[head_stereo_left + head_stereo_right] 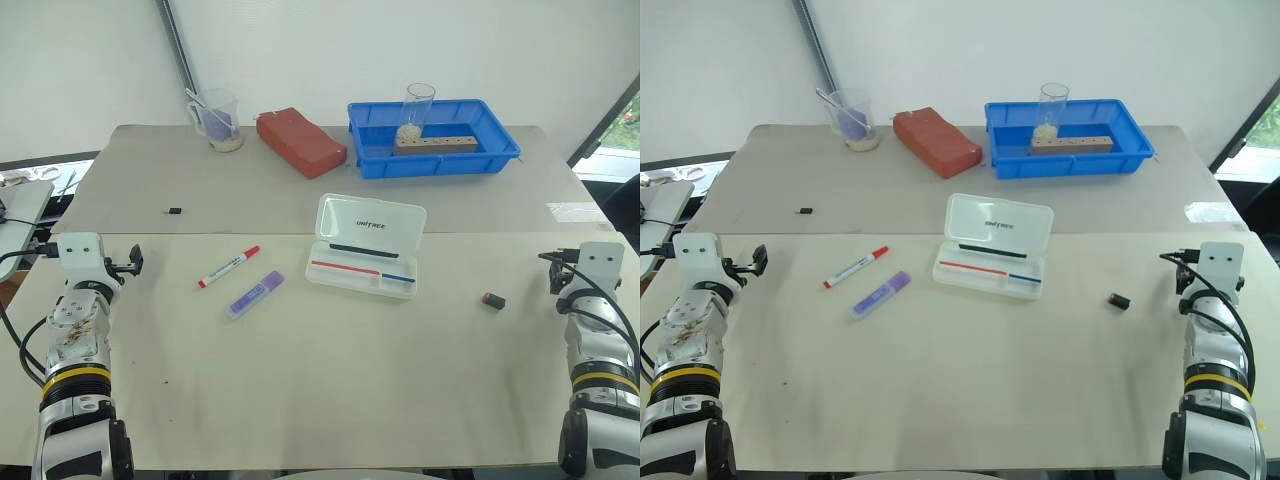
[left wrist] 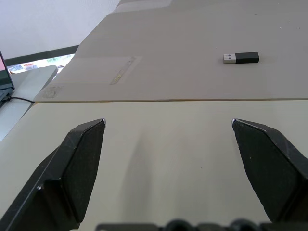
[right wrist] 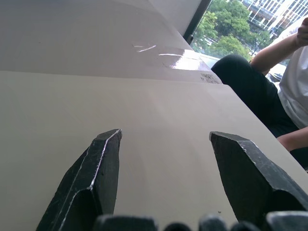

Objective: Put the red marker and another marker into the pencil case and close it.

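Observation:
The red marker [image 1: 228,267], white-barrelled with a red cap, lies on the table left of centre. Just below it lies the other marker, a stubby purple highlighter [image 1: 255,294]. The pencil case [image 1: 364,247] sits in the middle with its UNITREE lid raised; a red pen and a blue pen lie inside. My left gripper [image 1: 132,262] hovers at the table's left edge, open with nothing between its fingers [image 2: 82,159]. At the far right edge my right gripper [image 1: 550,262] is also open and empty, fingers [image 3: 103,168] spread over bare table.
At the back stand a blue tray [image 1: 433,138] holding a wooden block and a glass, a red-brown brick-like block [image 1: 300,141], and a measuring cup [image 1: 220,120]. A small black USB dongle [image 2: 241,58] lies back left, a small dark eraser-like piece [image 1: 492,300] front right. A seated person [image 3: 281,82] is beyond the right edge.

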You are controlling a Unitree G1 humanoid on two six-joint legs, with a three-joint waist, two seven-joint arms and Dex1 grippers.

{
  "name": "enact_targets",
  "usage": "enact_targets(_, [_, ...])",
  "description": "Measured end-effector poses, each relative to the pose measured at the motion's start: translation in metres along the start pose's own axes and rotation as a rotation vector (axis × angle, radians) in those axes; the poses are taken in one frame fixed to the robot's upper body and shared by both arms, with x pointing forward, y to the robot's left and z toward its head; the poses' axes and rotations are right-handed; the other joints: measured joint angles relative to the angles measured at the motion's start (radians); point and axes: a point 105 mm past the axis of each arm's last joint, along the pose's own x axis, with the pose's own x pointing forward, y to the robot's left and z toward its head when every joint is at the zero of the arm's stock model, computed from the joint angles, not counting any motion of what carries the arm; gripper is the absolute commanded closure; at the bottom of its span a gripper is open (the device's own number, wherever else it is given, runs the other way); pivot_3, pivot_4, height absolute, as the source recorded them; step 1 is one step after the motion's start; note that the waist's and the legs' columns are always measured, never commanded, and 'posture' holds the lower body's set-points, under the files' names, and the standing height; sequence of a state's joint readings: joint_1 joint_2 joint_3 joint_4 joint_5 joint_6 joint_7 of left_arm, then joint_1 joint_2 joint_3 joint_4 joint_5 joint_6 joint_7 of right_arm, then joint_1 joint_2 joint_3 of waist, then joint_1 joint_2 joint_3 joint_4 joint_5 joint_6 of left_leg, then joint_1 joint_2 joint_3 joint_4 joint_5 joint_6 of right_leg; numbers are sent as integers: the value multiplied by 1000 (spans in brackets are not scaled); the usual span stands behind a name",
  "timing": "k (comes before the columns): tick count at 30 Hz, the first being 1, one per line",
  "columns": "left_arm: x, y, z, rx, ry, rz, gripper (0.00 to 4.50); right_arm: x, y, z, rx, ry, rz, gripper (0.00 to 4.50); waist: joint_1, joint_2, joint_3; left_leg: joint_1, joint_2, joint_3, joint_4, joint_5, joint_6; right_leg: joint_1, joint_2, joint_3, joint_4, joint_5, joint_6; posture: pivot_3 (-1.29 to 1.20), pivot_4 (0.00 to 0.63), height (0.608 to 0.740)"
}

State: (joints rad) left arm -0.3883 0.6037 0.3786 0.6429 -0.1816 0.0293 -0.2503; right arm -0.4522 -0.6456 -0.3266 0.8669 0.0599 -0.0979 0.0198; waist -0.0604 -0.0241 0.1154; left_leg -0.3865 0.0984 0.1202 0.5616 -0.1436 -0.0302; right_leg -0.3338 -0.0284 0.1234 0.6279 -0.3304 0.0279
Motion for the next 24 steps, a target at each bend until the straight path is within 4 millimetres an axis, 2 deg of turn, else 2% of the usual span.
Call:
enact_targets(10, [-11, 2, 11, -38, -43, -65, 32, 1, 3, 6, -16, -15, 39, 1235, -3, 0, 0, 0, 0, 0, 0, 0, 0, 0, 0, 0, 0, 0, 0, 0, 150, 740])
enact_targets(16, [-18, 1, 21, -27, -46, -138, 32, 2, 15, 28, -21, -71, 124, 1235, -3, 0, 0, -1, 0, 0, 0, 0, 0, -1, 0, 0, 0, 0, 0, 0, 150, 740])
enact_targets(20, [-26, -18, 61, 35, -115, -328, 32, -6, 41, 67, -22, -172, 316, 1235, -1, 1, 0, -2, 1, -1, 0, -1, -1, -1, 1, -1, 0, 0, 0, 0, 150, 740])
enact_targets(22, [-29, -41, 85, 68, -142, -463, 32, -16, 54, 87, -43, -223, 437, 1235, 7, 2, 1, -3, 0, -1, 0, -3, -5, -1, 0, -3, 0, 0, 0, 0, 150, 740])
enact_targets(24, [-32, -80, 117, 65, -177, -648, 32, -33, 68, 106, -85, -272, 577, 1235, 25, 3, 1, -4, 1, -3, 2, -3, -5, -1, 0, -6, 1, 0, 0, 0, 150, 740])
